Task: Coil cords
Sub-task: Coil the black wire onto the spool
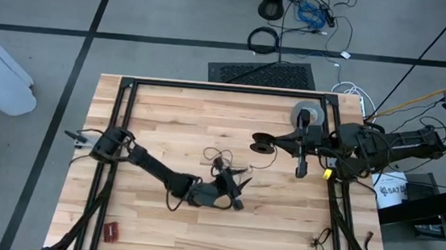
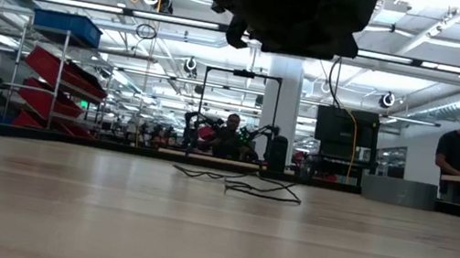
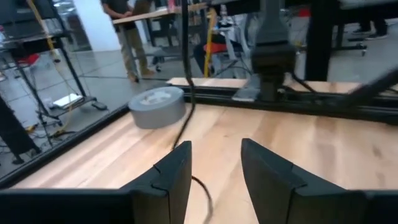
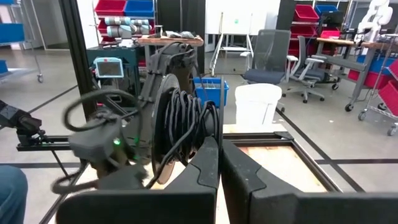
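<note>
Both arms reach in over the butcher-block table [image 1: 157, 224], and both are positioned at the work. Item: thin black cord [image 1: 222, 156], lying in loose, uneven loops at mid-table, just beside the left gripper's tip; the low view shows it as a flat tangle [image 2: 240, 183] on the wood, not yet coiled. Item: left gripper [image 1: 232, 192], raised over the centre of the table, fingers [image 3: 174, 177] parted part-way with nothing between them; a strand of the cord hangs in the air just ahead of them, so the pose reads as an approach to a pick-up. Item: right gripper [image 1: 301, 170], reaching in from the table's right side, fingers pressed together; in its wrist view a bundle of wound black cable [image 4: 186, 124] sits against the closed tips [image 4: 217, 165], held up off the table. Item: black spool wound with cord, at the right gripper's fingertips. Item: grey tape roll [image 1: 308, 115], near the far right rail, untouched.
</note>
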Robot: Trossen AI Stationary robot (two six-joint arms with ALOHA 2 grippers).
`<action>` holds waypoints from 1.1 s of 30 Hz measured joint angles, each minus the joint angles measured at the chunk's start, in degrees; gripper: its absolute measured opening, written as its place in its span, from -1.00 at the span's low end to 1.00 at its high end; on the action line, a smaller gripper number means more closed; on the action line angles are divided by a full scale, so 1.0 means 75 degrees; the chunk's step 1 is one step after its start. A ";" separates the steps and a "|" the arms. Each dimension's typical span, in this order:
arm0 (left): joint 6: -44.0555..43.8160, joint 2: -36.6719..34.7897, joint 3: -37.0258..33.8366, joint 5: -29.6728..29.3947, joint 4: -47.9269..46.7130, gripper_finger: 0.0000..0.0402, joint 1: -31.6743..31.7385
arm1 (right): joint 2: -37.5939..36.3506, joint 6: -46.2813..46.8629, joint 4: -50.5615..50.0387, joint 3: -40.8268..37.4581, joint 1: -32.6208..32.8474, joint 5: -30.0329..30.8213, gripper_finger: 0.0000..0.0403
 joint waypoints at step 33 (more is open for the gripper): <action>0.0918 -0.0002 0.0000 0.0404 0.0157 -0.40 0.0469 | 0.0003 -0.0006 -0.0041 0.0000 0.0000 0.0003 -1.00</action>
